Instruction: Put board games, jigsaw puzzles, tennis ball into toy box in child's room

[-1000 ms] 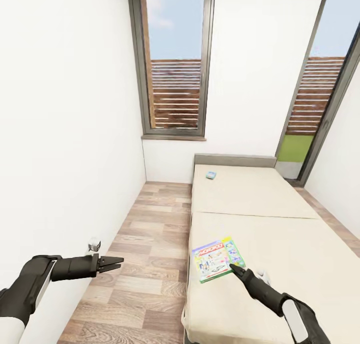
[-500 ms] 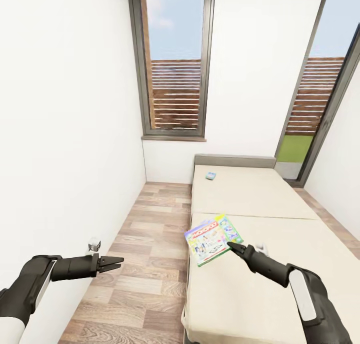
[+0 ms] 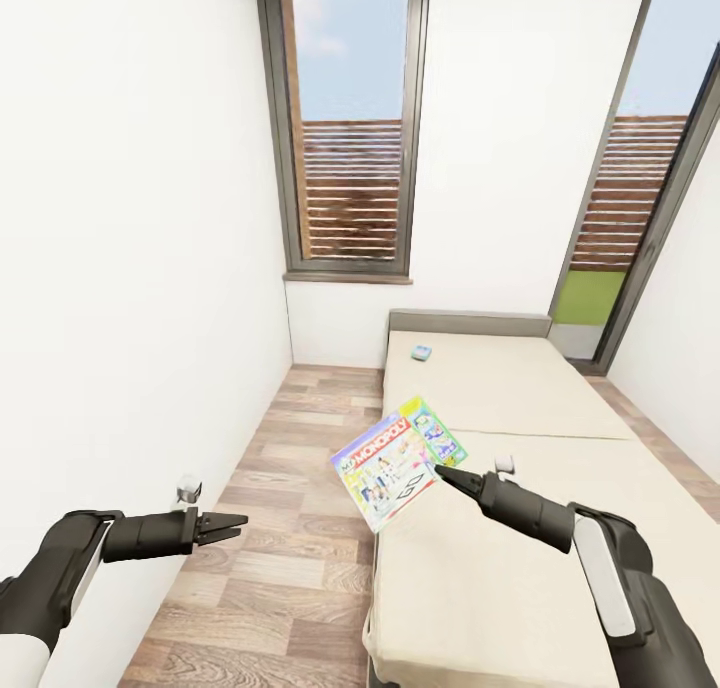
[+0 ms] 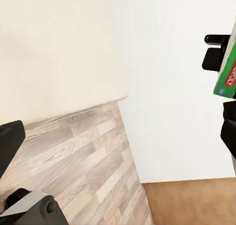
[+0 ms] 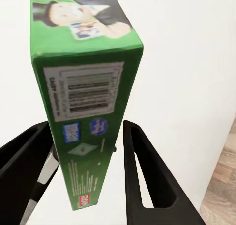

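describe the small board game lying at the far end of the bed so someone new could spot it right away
Find the beige bed under the tall window. On its far section, close to the grey headboard, lies the small blue board game, flat on the mattress. It is far smaller than the green Monopoly box that the right gripper holds.

Home bedrm: bed (image 3: 500, 388), window (image 3: 345, 128), wood floor (image 3: 290, 488)

We see the right gripper (image 3: 440, 471) gripping the Monopoly box (image 3: 398, 459), tilted above the bed (image 3: 520, 548) edge; left gripper (image 3: 228, 524) hangs over floor (image 3: 290, 528).
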Controlling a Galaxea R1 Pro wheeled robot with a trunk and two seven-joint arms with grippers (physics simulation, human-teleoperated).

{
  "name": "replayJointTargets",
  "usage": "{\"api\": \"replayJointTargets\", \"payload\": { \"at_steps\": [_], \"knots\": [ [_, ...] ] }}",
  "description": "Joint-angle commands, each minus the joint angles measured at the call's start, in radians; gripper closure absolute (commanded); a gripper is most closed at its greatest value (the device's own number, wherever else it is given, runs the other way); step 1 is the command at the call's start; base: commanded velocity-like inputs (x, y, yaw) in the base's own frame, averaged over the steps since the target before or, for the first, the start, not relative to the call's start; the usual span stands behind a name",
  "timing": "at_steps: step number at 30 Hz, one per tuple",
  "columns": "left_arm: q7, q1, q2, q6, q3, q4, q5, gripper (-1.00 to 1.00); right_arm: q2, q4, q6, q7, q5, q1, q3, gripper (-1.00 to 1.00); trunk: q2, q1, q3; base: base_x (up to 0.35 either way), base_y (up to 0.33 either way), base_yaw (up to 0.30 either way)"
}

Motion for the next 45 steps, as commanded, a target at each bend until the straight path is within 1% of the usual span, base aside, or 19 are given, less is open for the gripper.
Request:
{"api": "replayJointTargets", "payload": {
  "at_steps": [1,8,13,15,17,22,31,41,45],
  "knots": [
    [-0.009,-0.001,-0.001,0.01,0.002,-0.001,-0.011,-1.0,0.0,-0.001,0.003,0.007,0.005,-0.001,-0.001,1.0,0.005,-0.003,0.001,0.0,0.0,0.0],
    [-0.007,-0.001,-0.002,0.01,0.001,-0.001,-0.012,-1.0,0.001,-0.002,0.003,0.011,0.002,-0.001,0.002,1.0,0.054,-0.03,0.023,0.0,0.0,-0.005],
    [-0.002,-0.001,-0.002,0.01,0.001,0.0,-0.012,-1.0,0.002,-0.003,0.003,0.011,0.004,0.0,0.004,1.0,0.089,-0.049,0.044,0.0,0.0,-0.083],
    [0.015,-0.001,-0.002,0.01,0.001,0.002,-0.012,-1.0,0.001,0.003,-0.006,0.011,0.008,0.001,0.005,1.0,0.089,-0.049,0.047,0.0,0.0,-0.043],
    [0.043,-0.001,-0.008,0.009,0.001,0.003,-0.012,-1.0,0.0,0.006,-0.038,0.012,0.009,0.001,0.005,1.0,0.089,-0.049,0.05,0.0,0.0,-0.018],
    [0.072,-0.001,-0.018,0.009,0.002,0.004,-0.011,-1.0,0.0,0.002,-0.079,0.024,0.011,-0.001,0.006,1.0,0.089,-0.049,0.058,0.0,0.0,-0.005],
    [0.078,-0.001,-0.021,0.009,0.001,0.004,-0.011,-1.0,0.0,-0.001,-0.112,0.038,0.011,-0.002,0.006,1.0,0.089,-0.049,0.072,0.0,0.0,0.0],
    [0.076,-0.001,-0.021,0.01,0.001,0.004,-0.011,-1.0,-0.003,0.0,-0.12,0.042,0.013,-0.004,0.003,1.0,0.089,-0.049,0.089,0.0,0.0,0.0],
    [0.074,-0.001,-0.02,0.01,0.002,0.004,-0.008,-1.0,-0.003,-0.001,-0.166,0.045,0.012,-0.004,0.003,1.0,0.089,-0.049,0.095,0.0,0.0,0.0]
  ]
}}
